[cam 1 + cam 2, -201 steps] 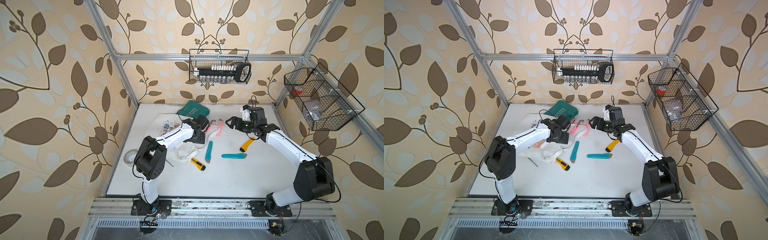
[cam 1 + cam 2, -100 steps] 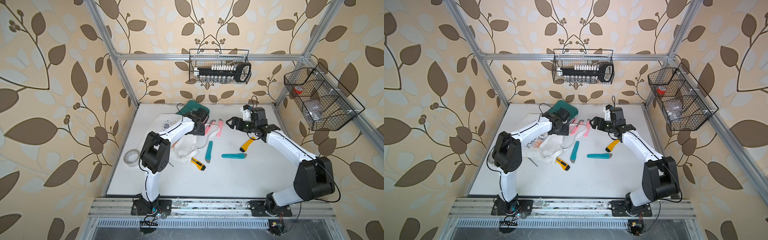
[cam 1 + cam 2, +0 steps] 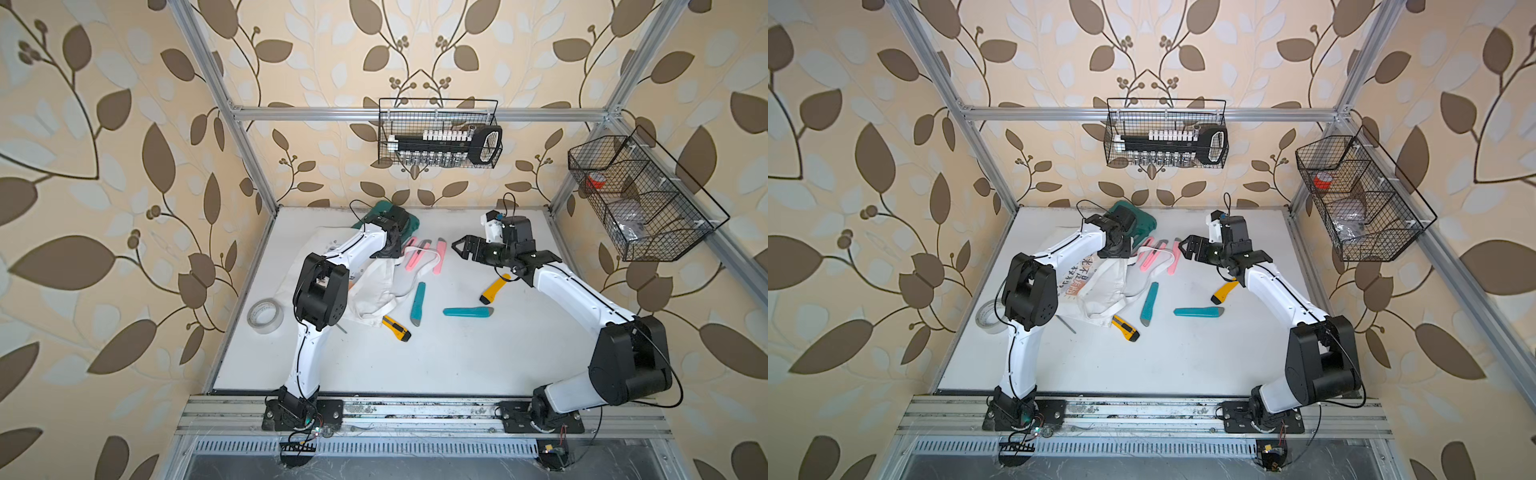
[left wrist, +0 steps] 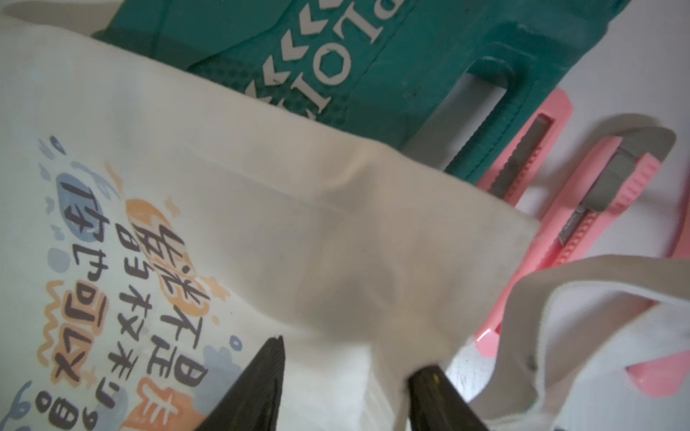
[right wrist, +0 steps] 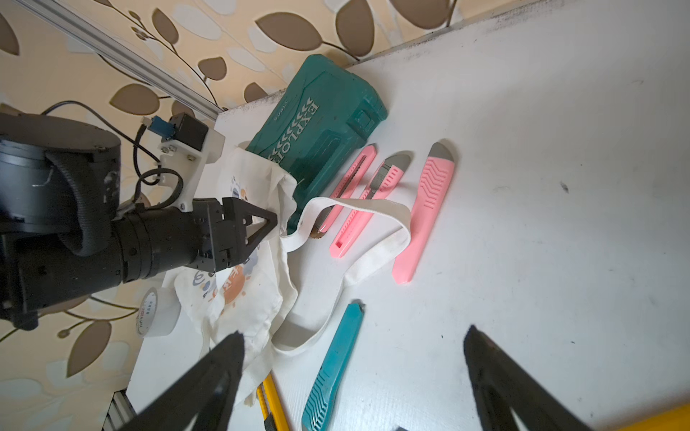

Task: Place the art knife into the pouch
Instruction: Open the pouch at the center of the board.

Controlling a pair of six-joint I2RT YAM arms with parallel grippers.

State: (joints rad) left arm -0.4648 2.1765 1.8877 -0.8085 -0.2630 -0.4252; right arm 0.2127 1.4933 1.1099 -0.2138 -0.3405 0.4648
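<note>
Left pincer (image 4: 351, 354): closing on a fold near the mouth of the white cloth pouch with colourful printed characters (image 3: 374, 286); the cloth sits between its black fingers (image 4: 257, 388).
Right pincer (image 3: 459, 249): jaws wide apart, hovering over the white table (image 3: 415, 365), near the pink knives.
Pouch: crumpled under the left arm, beside the dark green padded case with white lettering (image 5: 317, 123); one long handle (image 5: 373, 207) crosses the pink knives.
Art knives: all on the table, outside the pouch. There are three pink plastic art knives (image 3: 439, 255) near the case and two teal art knives (image 3: 417, 303) in the middle. A yellow-and-black art knife (image 3: 397, 328) lies just beside the pouch, and a yellow art knife (image 3: 494, 289) under the right arm.
</note>
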